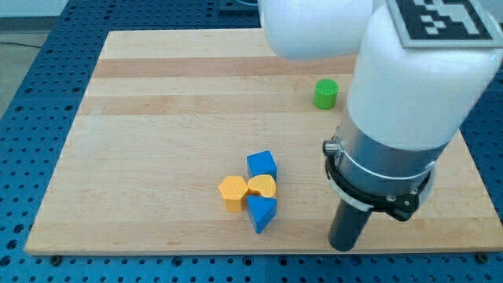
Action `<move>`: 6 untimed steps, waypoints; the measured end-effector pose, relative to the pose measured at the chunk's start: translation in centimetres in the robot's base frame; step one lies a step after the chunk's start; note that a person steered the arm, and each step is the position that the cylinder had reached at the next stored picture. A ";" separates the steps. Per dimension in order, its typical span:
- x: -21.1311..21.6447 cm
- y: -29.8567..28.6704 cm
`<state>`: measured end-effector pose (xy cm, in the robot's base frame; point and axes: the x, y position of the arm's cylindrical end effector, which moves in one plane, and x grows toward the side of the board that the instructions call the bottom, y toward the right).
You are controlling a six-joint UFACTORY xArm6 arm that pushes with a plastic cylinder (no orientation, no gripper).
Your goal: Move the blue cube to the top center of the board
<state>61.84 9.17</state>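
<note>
The blue cube (262, 164) sits on the wooden board (157, 118) a little below its middle. It touches a cluster just below it: a yellow heart-shaped block (262, 186), an orange hexagonal block (233, 192) and a blue triangular block (262, 212). My tip (343, 245) is at the end of the dark rod near the board's bottom edge. It is to the right of the cluster and lower than the blue cube, apart from all blocks.
A green cylinder (326, 93) stands at the view's upper right of the board. The arm's white and grey body (409, 102) hides the board's right part. The board's edges border a blue perforated table (31, 94).
</note>
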 end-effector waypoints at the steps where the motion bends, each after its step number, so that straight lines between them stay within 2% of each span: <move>1: 0.1 -0.3; 4: 0.0 -3.1; 5: -0.1 -9.3; 6: -2.6 -11.0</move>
<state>59.24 -1.83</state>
